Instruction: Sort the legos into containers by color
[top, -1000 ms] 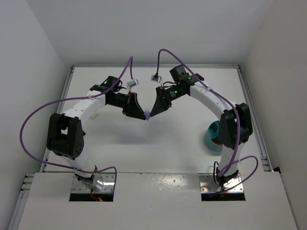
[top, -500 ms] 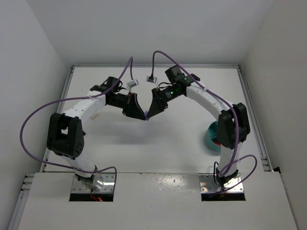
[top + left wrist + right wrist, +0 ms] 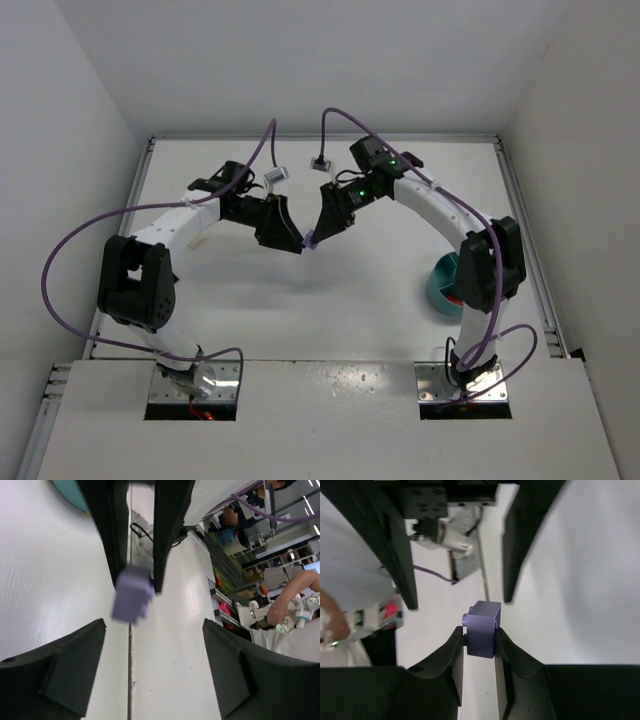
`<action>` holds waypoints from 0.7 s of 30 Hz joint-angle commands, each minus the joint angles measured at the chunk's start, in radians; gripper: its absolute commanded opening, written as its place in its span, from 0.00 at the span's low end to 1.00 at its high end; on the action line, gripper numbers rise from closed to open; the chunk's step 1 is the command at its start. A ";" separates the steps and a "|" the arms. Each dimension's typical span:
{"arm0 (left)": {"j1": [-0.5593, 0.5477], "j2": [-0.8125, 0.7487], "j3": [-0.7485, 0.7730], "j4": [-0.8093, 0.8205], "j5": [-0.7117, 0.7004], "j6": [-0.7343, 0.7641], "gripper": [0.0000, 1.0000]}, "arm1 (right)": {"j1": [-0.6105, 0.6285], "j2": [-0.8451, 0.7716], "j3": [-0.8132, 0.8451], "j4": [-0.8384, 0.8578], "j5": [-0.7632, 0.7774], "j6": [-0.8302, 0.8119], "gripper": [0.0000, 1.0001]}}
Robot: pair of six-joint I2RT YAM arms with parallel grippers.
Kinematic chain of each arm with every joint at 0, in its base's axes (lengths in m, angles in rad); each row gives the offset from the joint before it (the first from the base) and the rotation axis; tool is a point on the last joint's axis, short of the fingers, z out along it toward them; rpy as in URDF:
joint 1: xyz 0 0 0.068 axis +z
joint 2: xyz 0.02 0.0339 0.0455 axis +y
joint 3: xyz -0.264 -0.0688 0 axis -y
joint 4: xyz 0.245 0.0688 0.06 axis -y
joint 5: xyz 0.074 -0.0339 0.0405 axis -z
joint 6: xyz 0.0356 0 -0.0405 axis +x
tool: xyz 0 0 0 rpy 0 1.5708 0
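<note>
A lavender lego [image 3: 482,627] is pinched between my right gripper's [image 3: 479,631] fingers, above the middle of the table. It appears as a small purple speck [image 3: 309,242] in the top view, where both grippers meet tip to tip. My left gripper [image 3: 154,626] stands open just short of the lego [image 3: 132,594], its fingers [image 3: 75,660] wide apart and touching nothing. From the right wrist, the left gripper's spread fingers [image 3: 395,545] frame the brick. The teal bowl [image 3: 440,285] with the containers sits at the right, partly hidden behind the right arm, with a bit of red inside.
The right arm's elbow [image 3: 490,262] hangs over the bowl's right side. Purple cables [image 3: 60,260] loop out from both arms. White walls close in the table on the left, back and right.
The left gripper has opened and let go of the lavender lego. The right gripper has closed on it. Both arms have stayed nearly in place.
</note>
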 commanded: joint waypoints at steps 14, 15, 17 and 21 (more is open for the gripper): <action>0.043 -0.051 0.117 0.101 -0.822 -0.215 0.99 | -0.765 -0.258 0.129 -0.624 0.778 -0.547 0.00; 0.031 -0.065 0.118 0.110 -0.898 -0.215 0.99 | -0.816 -0.289 0.065 -0.624 0.839 -0.563 0.00; 0.008 -0.115 0.105 0.157 -1.039 -0.215 0.99 | -0.885 -0.357 -0.061 -0.624 0.900 -0.606 0.00; 0.008 -0.206 0.024 0.257 -1.126 -0.247 0.99 | -0.967 -0.524 -0.262 -0.624 0.936 -0.644 0.00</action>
